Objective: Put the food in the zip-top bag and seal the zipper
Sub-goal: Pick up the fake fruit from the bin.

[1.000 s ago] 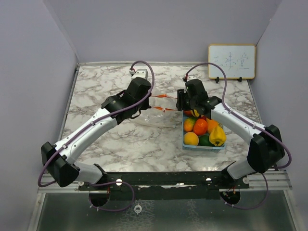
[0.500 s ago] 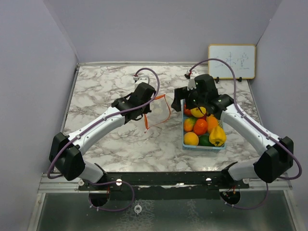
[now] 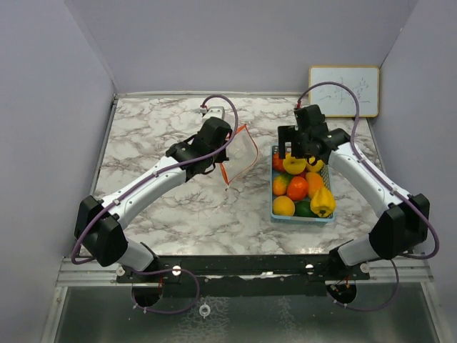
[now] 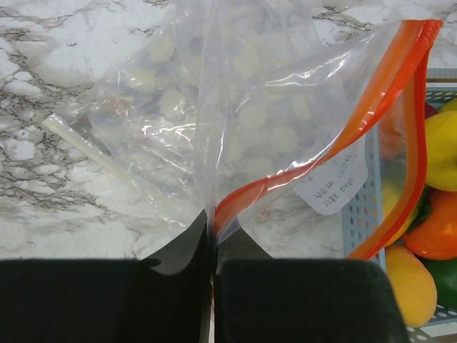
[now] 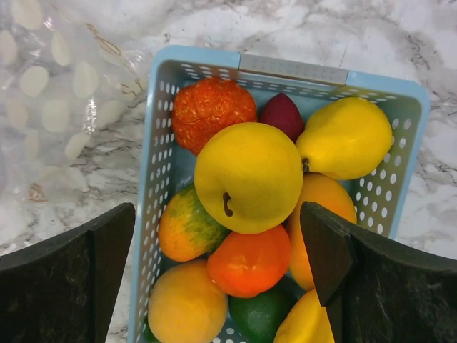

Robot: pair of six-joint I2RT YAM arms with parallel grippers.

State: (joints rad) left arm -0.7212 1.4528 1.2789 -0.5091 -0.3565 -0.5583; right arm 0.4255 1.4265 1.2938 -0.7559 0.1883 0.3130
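The food lies piled in a light blue basket (image 5: 152,168): a yellow apple-like fruit (image 5: 248,176) on top, a bumpy orange (image 5: 212,107), a yellow pear (image 5: 346,137), a red-orange tomato (image 5: 250,261) and a green piece (image 5: 260,314). My right gripper (image 5: 218,214) hovers open just above the pile, its fingers either side of the yellow fruit; from above it (image 3: 298,148) is over the basket's far end. The clear zip-top bag (image 4: 235,128) with an orange zipper (image 4: 343,143) hangs from my left gripper (image 4: 212,229), which is shut on its rim left of the basket (image 3: 303,219).
A small whiteboard (image 3: 343,91) leans against the back wall at the right. Grey walls close in the marble table (image 3: 157,207) on three sides. The bag (image 3: 241,151) hangs close to the basket's left wall.
My right gripper let go of the bag's rim, opened wide and swung right over the basket. The left gripper kept its hold, and the bag now dangles from it alone.
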